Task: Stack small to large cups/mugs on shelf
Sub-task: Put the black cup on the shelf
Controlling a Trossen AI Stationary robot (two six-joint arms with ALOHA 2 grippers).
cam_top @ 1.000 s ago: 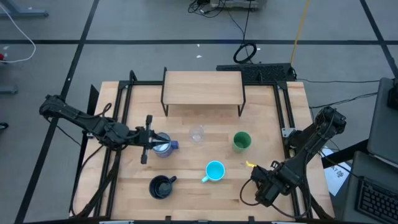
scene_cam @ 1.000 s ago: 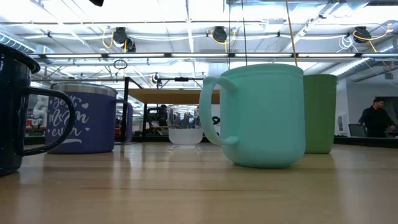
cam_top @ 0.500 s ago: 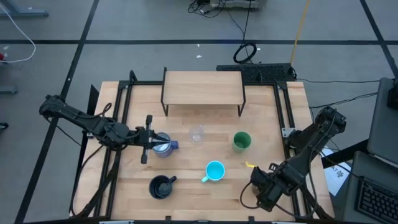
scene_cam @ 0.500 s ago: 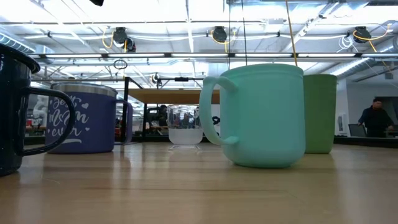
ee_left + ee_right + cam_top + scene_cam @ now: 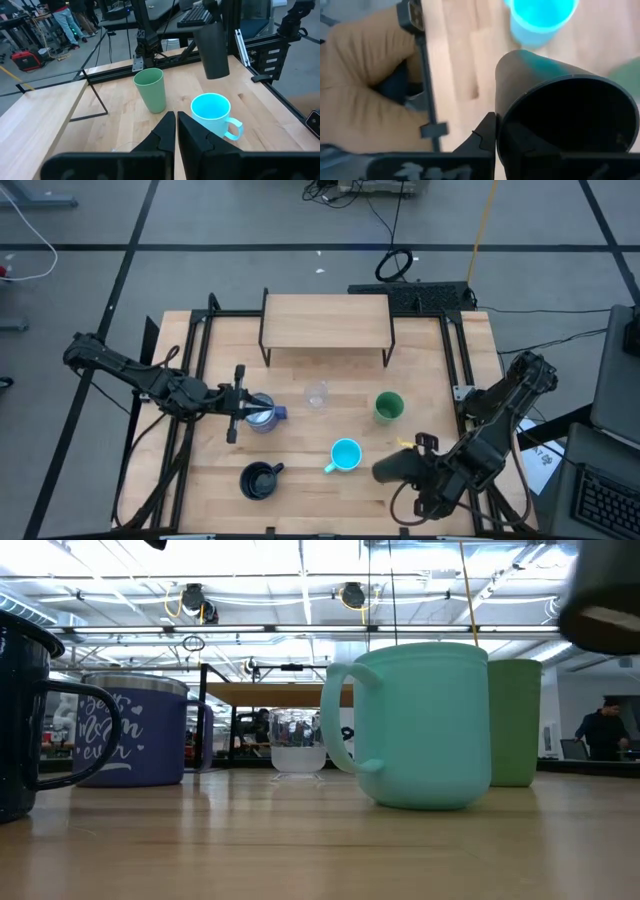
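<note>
Shelf (image 5: 325, 318) bare, nothing stacked yet: right gripper (image 5: 418, 465) clamps tumbler (image 5: 392, 470) aloft, well in front of it, left gripper (image 5: 240, 402) closed beside purple mug (image 5: 262, 414), other cups untouched

- The dark handled mug (image 5: 25, 720) is getting cut off at the low view's left edge.
- The black tumbler (image 5: 605, 600) is blurring at its top right corner, only partly showing.

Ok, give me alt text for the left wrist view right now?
A black tumbler hangs tilted above the table, held up by the other arm. Below stand a green cup and cyan mug, beyond the left gripper.
</note>
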